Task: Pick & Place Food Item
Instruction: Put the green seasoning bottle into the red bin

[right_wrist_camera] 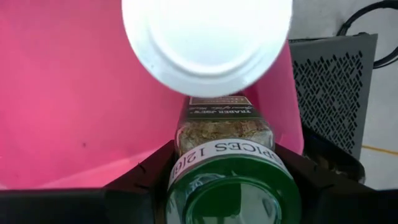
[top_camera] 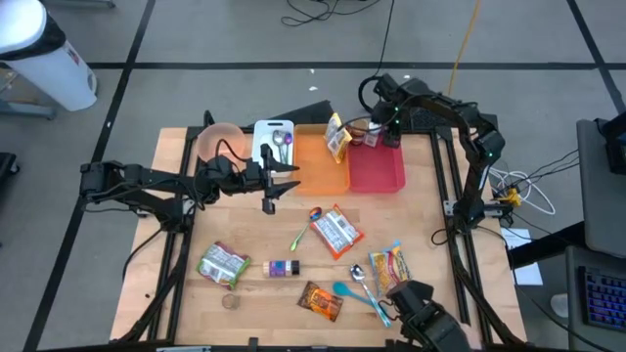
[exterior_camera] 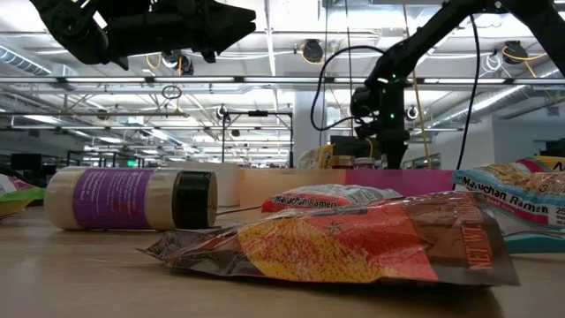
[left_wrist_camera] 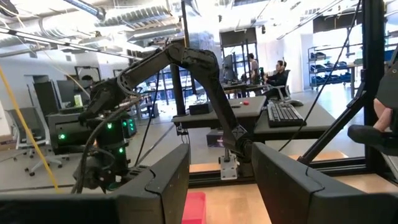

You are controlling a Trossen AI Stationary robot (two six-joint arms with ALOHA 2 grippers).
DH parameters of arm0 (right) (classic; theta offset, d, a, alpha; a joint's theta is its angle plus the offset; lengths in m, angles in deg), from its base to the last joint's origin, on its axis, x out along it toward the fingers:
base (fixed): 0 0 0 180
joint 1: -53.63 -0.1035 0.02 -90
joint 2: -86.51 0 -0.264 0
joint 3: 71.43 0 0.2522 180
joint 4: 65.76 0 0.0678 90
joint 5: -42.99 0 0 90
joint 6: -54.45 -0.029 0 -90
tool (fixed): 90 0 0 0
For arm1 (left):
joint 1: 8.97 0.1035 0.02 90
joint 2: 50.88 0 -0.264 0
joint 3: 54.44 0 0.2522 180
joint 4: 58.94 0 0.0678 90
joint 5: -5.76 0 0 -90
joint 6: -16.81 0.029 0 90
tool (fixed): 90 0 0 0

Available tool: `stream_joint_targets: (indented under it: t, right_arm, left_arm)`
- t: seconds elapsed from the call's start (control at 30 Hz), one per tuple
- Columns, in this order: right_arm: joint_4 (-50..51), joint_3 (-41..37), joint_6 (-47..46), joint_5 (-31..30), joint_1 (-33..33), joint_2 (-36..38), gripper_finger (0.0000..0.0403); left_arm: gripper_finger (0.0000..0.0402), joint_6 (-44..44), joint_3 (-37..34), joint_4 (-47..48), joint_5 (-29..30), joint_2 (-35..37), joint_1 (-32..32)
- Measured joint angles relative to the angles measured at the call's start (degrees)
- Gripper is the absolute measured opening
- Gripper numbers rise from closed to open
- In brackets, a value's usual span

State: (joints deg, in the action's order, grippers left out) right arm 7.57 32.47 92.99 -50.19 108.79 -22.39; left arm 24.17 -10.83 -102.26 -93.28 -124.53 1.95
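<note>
Between the dark fingers of the right gripper (right_wrist_camera: 231,186) sits a glass spice jar (right_wrist_camera: 225,140) with a green cap, clamped from both sides. That gripper hangs over the far edge of the pink tray (top_camera: 377,168), at the far right part of the table (top_camera: 254,240). In the right wrist view the jar's long axis runs straight away from the camera, green cap nearest, its far end pointing at the tray and at a white-lidded container (right_wrist_camera: 207,37) that hides the jar's base. From above, the jar itself is masked by the arm, so whether it touches the tray cannot be told.

Over the table's far left-centre, beside the orange tray (top_camera: 321,161), the left gripper (top_camera: 271,188) hovers with its fingers parted and nothing between them; its wrist view looks across the room at the other arm. Nearer the front edge lie a small purple-labelled bottle (top_camera: 282,268) on its side and several snack packets (top_camera: 336,232). Low down, the packets block much of the trays.
</note>
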Motion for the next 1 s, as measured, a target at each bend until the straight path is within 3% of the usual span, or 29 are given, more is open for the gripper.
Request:
stream_joint_targets:
  t: [1.0]
  right_arm:
    - [-5.4,-1.1,2.6,0.3,0.0,-1.4,0.0188]
  left_arm:
    - [0.0182,0.0,0.0,0.0,-0.2,0.0,0.0]
